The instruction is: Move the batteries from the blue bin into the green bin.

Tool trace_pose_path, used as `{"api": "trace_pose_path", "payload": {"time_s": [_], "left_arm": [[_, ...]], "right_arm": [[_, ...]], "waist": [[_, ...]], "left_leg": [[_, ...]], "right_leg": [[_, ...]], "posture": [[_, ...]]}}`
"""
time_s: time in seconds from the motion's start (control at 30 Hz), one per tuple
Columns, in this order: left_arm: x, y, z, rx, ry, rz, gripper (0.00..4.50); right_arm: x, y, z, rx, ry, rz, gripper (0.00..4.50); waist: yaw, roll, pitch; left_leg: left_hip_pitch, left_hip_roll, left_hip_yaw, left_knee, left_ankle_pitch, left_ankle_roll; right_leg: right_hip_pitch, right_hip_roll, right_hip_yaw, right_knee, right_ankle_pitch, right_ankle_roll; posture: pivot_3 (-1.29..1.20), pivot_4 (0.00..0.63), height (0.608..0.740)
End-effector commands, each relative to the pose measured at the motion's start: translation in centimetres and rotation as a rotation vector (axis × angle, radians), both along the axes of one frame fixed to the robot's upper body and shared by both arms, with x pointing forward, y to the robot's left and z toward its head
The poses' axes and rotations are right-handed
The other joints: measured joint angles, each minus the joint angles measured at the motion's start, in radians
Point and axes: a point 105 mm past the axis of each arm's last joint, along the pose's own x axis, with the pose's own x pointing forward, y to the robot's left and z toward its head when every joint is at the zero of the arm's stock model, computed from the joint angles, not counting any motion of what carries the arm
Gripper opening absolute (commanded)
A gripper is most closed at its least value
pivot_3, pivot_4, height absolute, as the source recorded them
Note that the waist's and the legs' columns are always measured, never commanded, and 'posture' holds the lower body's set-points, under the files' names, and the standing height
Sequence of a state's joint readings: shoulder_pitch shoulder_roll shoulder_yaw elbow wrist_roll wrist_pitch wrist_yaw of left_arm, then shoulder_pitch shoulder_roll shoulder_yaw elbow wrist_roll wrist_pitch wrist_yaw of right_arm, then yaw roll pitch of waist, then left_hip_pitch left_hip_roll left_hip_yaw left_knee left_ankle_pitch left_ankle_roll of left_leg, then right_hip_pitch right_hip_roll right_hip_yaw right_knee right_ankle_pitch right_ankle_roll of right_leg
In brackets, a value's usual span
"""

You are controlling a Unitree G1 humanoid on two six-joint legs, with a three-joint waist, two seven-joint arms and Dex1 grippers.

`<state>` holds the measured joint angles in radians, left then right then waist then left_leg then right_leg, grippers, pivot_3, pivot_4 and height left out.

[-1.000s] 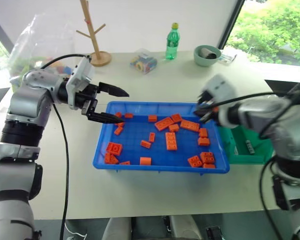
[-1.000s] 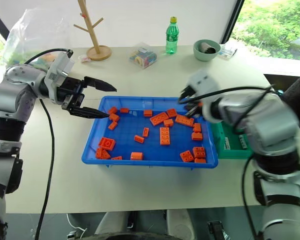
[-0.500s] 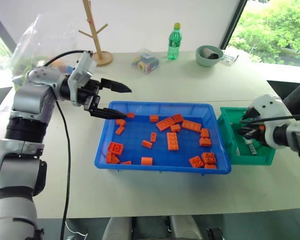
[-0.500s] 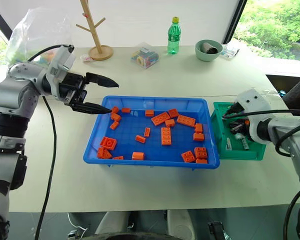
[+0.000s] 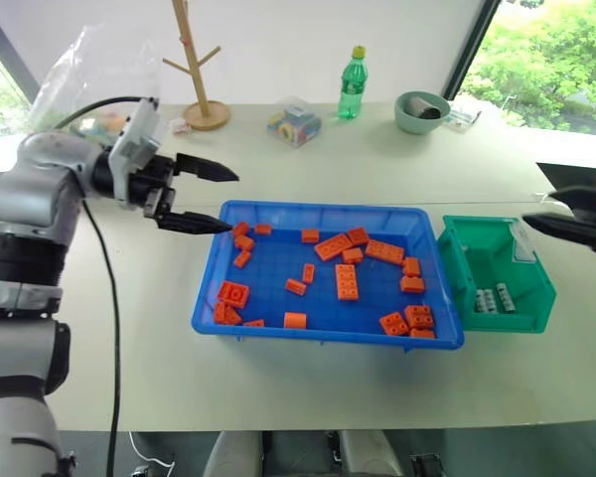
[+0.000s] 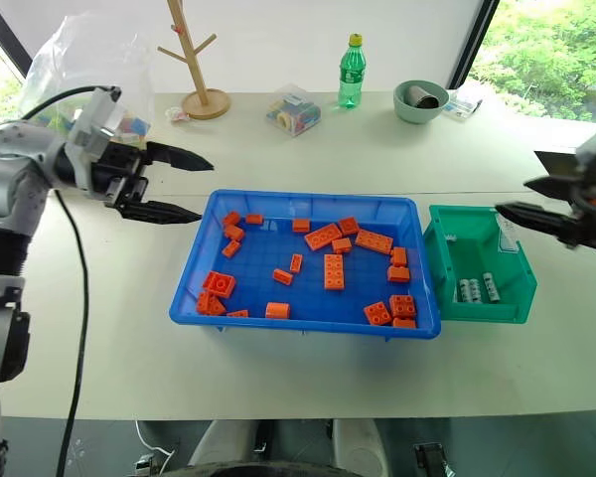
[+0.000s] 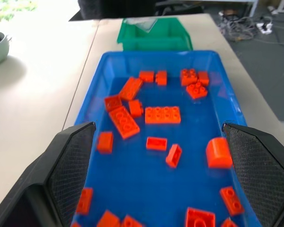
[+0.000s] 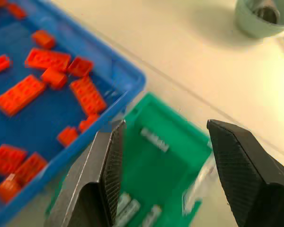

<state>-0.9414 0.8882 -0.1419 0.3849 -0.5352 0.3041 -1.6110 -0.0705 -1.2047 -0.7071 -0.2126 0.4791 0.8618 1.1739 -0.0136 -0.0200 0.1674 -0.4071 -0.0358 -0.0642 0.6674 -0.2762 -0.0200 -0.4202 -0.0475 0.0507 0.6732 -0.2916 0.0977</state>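
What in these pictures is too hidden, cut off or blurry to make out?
- Right gripper: arm cut off by the eye views' edge.
- Batteries: blurred in the right wrist view, partly behind a finger.
- Green bin: its inside hidden by its wall in the left wrist view.
- Pale bowl: contents too small.

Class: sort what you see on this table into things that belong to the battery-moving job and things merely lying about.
Job: batteries, lying in the green bin; blue bin.

Lying about: orange bricks, green bottle, wooden peg stand, pale-green bowl, clear box of toys.
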Motion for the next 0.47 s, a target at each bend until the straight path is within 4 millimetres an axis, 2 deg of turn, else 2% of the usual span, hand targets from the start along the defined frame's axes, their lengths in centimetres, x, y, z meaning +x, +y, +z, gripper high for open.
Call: {"api": "trace_pose_path", "payload": {"time_s": [0.03,0.2,0.27,0.47], "left_arm": [[-0.4,1.0,1.0,-0.001,-0.021,0.023,4.5],[-0.6,2.0,1.0,0.014,-0.01,0.053,4.5],[-0.6,2.2,1.0,0.015,-0.009,0.062,4.5],[-0.9,2.9,0.8,0.025,-0.01,0.084,4.5]], "right_arm": [[-2.1,-1.5,0.9,0.003,-0.002,0.053,2.8],[-3.7,-2.5,-1.2,-0.004,0.078,0.08,2.8],[-3.9,-2.2,-1.4,0.007,0.071,0.095,2.8],[-3.8,-2.2,-2.7,-0.008,0.087,0.098,2.8]], "waist": [[0.0,0.0,0.0],[-0.005,0.0,0.001],[-0.007,0.0,0.001],[-0.002,0.0,0.001]], "left_leg": [[0.0,0.0,0.0,0.0,0.0,0.0],[0.011,0.0,0.001,-0.002,0.0,0.001],[0.017,0.001,0.001,-0.003,-0.001,0.001],[0.016,0.001,0.0,-0.003,-0.001,0.001]], "right_leg": [[0.001,0.0,0.0,0.0,0.0,0.0],[0.012,0.001,0.0,-0.004,0.0,0.001],[0.017,0.001,0.001,-0.006,0.0,0.001],[0.018,0.0,0.001,-0.007,0.0,0.001]], "posture": [[0.0,0.15,0.736],[0.0,0.15,0.736],[0.0,0.15,0.736],[0.0,0.15,0.736]]}}
